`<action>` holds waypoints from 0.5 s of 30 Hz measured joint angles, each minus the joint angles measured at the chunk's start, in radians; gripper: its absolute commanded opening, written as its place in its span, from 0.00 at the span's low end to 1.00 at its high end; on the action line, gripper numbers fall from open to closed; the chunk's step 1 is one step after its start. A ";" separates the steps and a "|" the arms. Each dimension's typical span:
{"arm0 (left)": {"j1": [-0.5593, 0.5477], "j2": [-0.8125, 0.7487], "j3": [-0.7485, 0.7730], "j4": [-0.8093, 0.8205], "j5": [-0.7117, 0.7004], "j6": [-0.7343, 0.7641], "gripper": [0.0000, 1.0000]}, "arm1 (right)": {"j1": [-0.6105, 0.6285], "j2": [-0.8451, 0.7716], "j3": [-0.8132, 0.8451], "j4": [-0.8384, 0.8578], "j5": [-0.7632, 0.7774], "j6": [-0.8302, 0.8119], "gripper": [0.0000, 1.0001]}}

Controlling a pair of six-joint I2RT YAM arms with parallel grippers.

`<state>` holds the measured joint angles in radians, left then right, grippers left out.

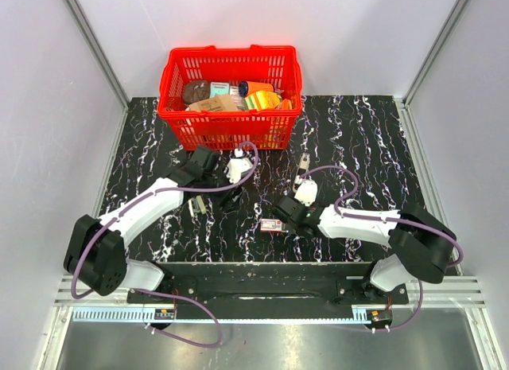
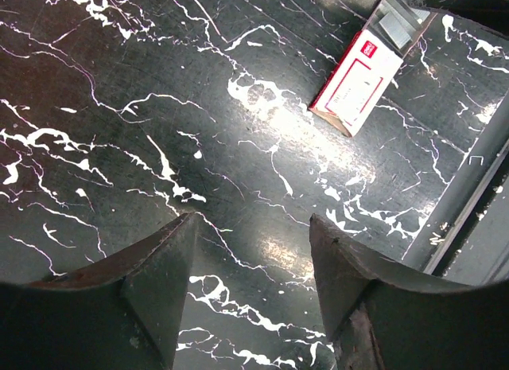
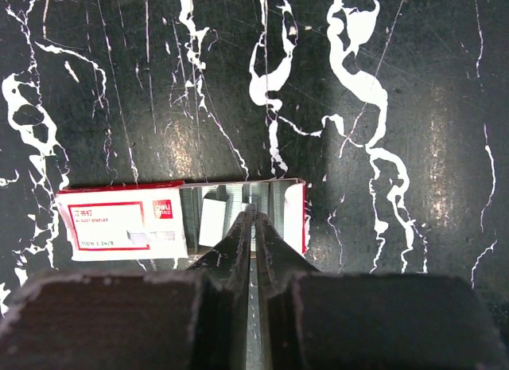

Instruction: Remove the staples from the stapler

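- Left gripper (image 2: 250, 220) hung part open. Only the black marbled table (image 2: 119, 147) showed between its fingers (image 2: 159, 282).
- Ahead of it and off to its right lay the white-and-red staple box (image 2: 358, 83), slanted in the left wrist view and clear of both fingers.
- A metal rail (image 2: 469, 203) ran along that gripper's right side, past the box.
- Right gripper (image 3: 254, 212) was pinched down to a narrow slit. Its tips sat on the open middle of the staple box, among grey staple rows (image 3: 191, 215).
- A thin pale sliver showed inside the slit. Could not tell whether it was something held or just light.
- In the right wrist view, the box's labelled sleeve sat left of the tips and its red end just right of them. The box lay crosswise to the fingers.
- The stapler (image 1: 303, 161) lay on the table beyond the right gripper, on the side away from the arm bases. It was near that arm's wrist but apart from the fingertips.
- It showed in the top view only, as a slim dark sliver with a pale strip. It was too small to tell whether it was open or closed.
- Neither gripper touched the stapler. The left one was well apart from it.
- A red basket (image 1: 231, 131) of mixed packets stood farther out than both grippers, more to the left gripper's side.
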<state>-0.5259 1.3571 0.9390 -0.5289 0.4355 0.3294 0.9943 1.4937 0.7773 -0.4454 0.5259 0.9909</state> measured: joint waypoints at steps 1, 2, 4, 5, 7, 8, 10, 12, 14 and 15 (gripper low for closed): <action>-0.002 0.000 -0.002 0.000 -0.005 0.003 0.63 | 0.000 0.001 0.000 0.004 -0.004 -0.001 0.09; -0.005 0.000 -0.005 0.004 -0.010 0.005 0.63 | 0.000 0.002 0.000 0.007 -0.005 -0.003 0.08; -0.009 0.002 -0.008 0.009 -0.016 0.009 0.62 | 0.000 0.004 0.000 0.008 -0.006 -0.003 0.08; -0.011 0.004 -0.011 0.011 -0.018 0.011 0.63 | 0.000 0.005 0.000 0.009 -0.008 -0.004 0.08; -0.014 0.013 -0.013 0.015 -0.022 0.012 0.63 | -0.001 0.005 0.000 0.014 -0.013 -0.004 0.08; -0.016 0.018 -0.014 0.018 -0.023 0.013 0.63 | -0.001 0.006 0.000 0.015 -0.014 -0.004 0.08; -0.020 0.027 -0.016 0.024 -0.027 0.014 0.63 | -0.001 0.006 0.000 0.016 -0.015 -0.004 0.08; -0.025 0.038 -0.016 0.030 -0.029 0.015 0.62 | -0.001 0.006 0.000 0.016 -0.017 -0.004 0.08; -0.029 0.046 -0.016 0.034 -0.031 0.014 0.62 | -0.002 0.006 0.001 0.016 -0.020 -0.005 0.08; -0.032 0.052 -0.016 0.038 -0.033 0.015 0.62 | -0.003 0.006 0.002 0.016 -0.023 -0.006 0.08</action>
<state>-0.5579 1.4090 0.9226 -0.4911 0.4026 0.3443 0.9916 1.4994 0.7792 -0.4294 0.5030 0.9852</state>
